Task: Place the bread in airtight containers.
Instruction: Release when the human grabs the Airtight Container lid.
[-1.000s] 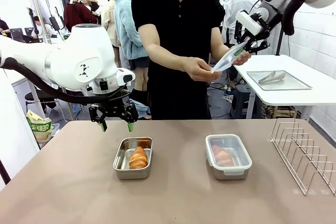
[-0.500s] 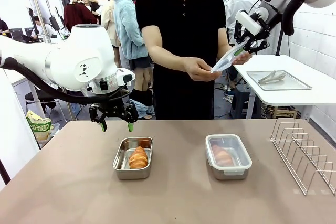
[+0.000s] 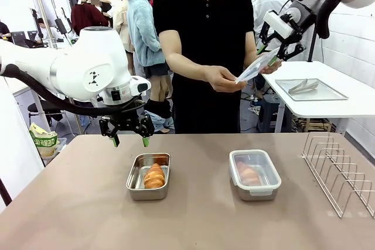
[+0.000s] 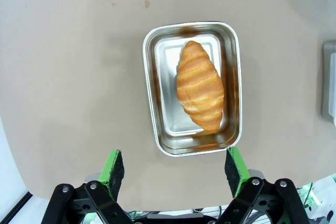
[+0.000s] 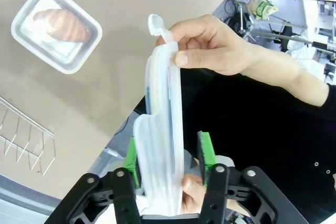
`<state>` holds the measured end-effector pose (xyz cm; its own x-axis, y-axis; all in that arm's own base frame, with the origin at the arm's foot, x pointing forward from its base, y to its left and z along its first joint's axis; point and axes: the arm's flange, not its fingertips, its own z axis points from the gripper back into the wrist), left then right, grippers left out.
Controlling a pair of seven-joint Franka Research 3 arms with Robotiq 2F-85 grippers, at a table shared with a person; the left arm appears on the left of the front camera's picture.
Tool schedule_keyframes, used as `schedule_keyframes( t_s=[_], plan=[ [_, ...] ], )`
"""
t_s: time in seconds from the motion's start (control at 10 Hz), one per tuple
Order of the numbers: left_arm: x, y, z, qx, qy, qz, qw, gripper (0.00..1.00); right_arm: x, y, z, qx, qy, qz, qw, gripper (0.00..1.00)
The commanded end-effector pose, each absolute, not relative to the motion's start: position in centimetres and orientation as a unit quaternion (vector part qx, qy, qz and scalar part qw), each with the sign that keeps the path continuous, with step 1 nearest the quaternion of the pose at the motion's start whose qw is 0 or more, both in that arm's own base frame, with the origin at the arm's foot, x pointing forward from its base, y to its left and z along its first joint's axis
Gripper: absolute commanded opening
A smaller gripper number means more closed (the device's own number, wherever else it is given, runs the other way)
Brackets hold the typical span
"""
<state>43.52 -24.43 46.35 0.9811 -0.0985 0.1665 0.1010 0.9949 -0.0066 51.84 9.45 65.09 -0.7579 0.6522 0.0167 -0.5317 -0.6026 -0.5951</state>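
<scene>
One croissant (image 3: 154, 175) (image 4: 199, 85) lies in an uncovered steel container (image 3: 132, 181) (image 4: 149, 77) left of the table's middle. My left gripper (image 3: 130, 140) (image 4: 173, 158) hangs open just behind and above that tub, holding nothing. To the right, a second croissant (image 3: 248, 174) (image 5: 59, 22) sits in a container (image 3: 269, 187) (image 5: 23, 35) with its translucent lid on. High at the right, the person's two hands (image 3: 222, 77) (image 5: 210, 51) hold a loose translucent lid (image 3: 253, 68) (image 5: 163, 108). My right gripper (image 3: 270, 51) (image 5: 168, 153) straddles that lid's end, open, with a gap at one green pad (image 5: 206, 150).
A wire rack (image 3: 340, 171) (image 5: 21, 140) stands at the table's right edge. Behind it, a white side table carries a flat metal tray (image 3: 337, 95) with tongs. The person stands at the far edge, between the two containers.
My right gripper's jaws have opened off the loose lid, which now rests in the person's hands. The left arm and both containers have stayed put.
</scene>
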Motion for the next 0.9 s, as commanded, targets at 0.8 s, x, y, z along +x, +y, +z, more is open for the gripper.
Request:
schedule_keyframes(
  t_s=[0.8],
  plan=[
    [43.54, -24.4, 46.46, -0.009, -0.084, -0.048, 0.995, 1.0, 51.88, 9.38, 64.95, -0.105, -0.283, 0.89, 0.342, 1.0]
  ],
)
